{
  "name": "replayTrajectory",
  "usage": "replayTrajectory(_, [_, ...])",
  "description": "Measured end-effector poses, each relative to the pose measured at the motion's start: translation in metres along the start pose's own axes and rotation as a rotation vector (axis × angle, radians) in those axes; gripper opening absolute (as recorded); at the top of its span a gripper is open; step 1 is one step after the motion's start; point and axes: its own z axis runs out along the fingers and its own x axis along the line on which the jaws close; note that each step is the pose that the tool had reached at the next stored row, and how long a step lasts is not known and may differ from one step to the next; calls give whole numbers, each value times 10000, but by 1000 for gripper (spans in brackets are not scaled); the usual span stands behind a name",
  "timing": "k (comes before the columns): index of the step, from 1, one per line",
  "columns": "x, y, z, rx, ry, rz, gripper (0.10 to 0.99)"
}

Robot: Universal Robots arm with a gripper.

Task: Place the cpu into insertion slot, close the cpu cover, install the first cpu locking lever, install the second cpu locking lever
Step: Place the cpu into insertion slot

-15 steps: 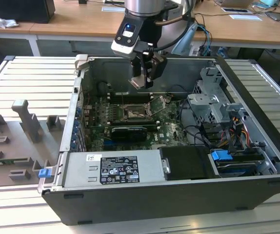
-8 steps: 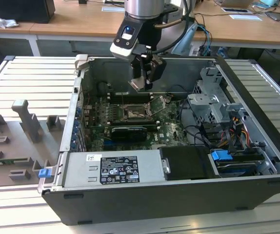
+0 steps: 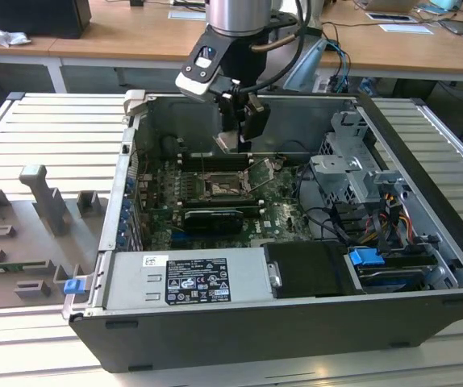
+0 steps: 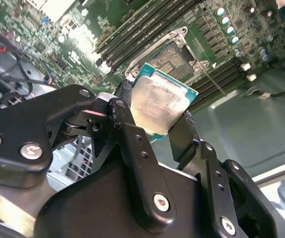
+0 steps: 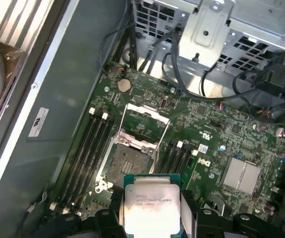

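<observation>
My gripper [image 3: 235, 139] hangs inside the open computer case, above the motherboard, shut on the cpu [image 3: 233, 143]. The cpu [image 4: 158, 101] is a flat square chip with a pale metal face and a teal edge, pinched at two opposite sides by the black fingers [image 4: 124, 106]. In the first wrist view the cpu [image 5: 150, 202] sits between the fingers, just short of the insertion slot [image 5: 127, 163]. The slot [image 3: 219, 187] lies bare, with a dark centre. Its cpu cover [image 5: 145, 124] stands swung up at one side [image 3: 261, 171].
Black memory slots [image 5: 90, 148] flank the socket. A long black card [image 3: 211, 219] lies in front of it, and a grey power supply [image 3: 187, 278] fills the case front. A metal drive cage [image 3: 352, 169] with cables stands at the exterior view's right.
</observation>
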Motion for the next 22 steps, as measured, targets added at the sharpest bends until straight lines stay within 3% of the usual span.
replayTrajectory(8, [-2,-5,55,-31,-117,1412,541])
replayTrajectory(11, [-2,-10,113,-25,-112,1485,541])
replayTrajectory(22, [-4,-16,191,-18,-102,1496,541])
